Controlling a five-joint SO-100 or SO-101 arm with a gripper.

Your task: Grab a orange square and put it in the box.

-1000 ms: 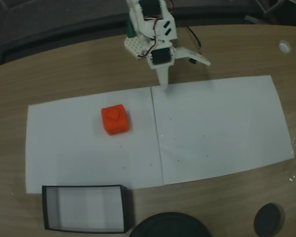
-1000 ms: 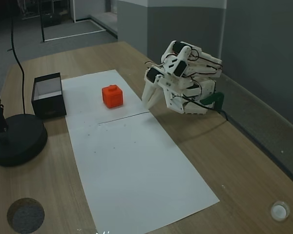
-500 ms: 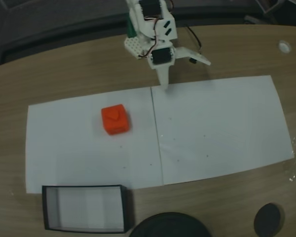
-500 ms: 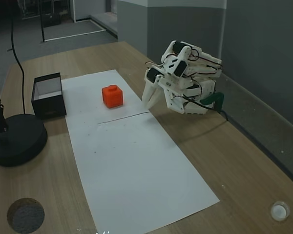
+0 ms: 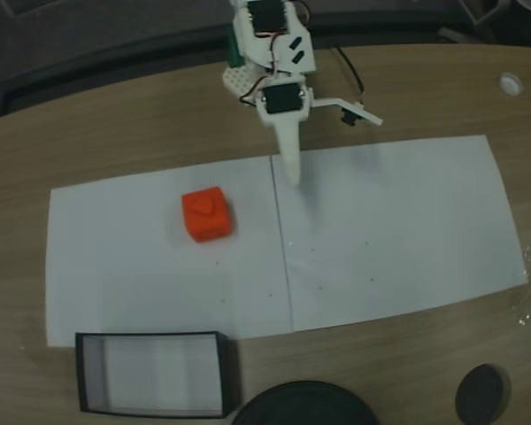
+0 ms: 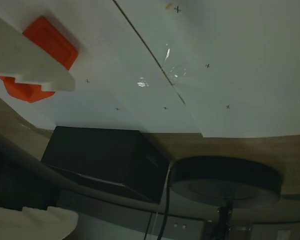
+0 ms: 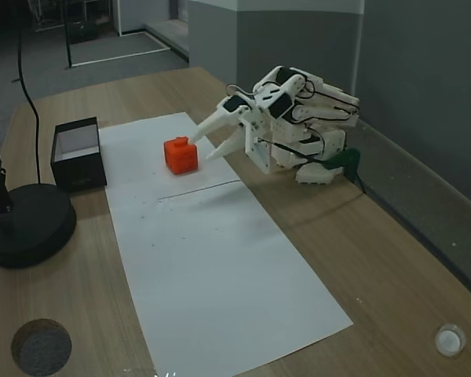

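Gripper (image 5: 323,146) is about half open, holding nothing: in a fixed view from above, one long white finger (image 5: 289,159) points down onto the white paper sheet (image 5: 389,230), the other finger (image 5: 358,111) is hidden in line with the first.

Orange square (image 5: 205,213) sits on the paper, stud up, nothing touching it. Taking the square as landmark in that view: gripper is up and to the right of it, near but apart, on the other side of the seam (image 5: 283,257) where the two sheets meet. So the block lies down-left of the claw, judged; next move prob. needs a swing across the seam toward it, then a drop w/ fingers either side.

Block is roughly cube-like, so no long axis to line up on; any face pair should do.

Side fixed view: gripper (image 7: 200,145) hangs just beside the square (image 7: 180,155), fingertips look to overlap it, but contact can't be told.

Wrist view: the square (image 6: 40,55) is partly behind a white finger (image 6: 27,62).

Box (image 5: 152,373): below the square, off the paper's edge, on the wooden table (image 5: 115,133), open & empty.
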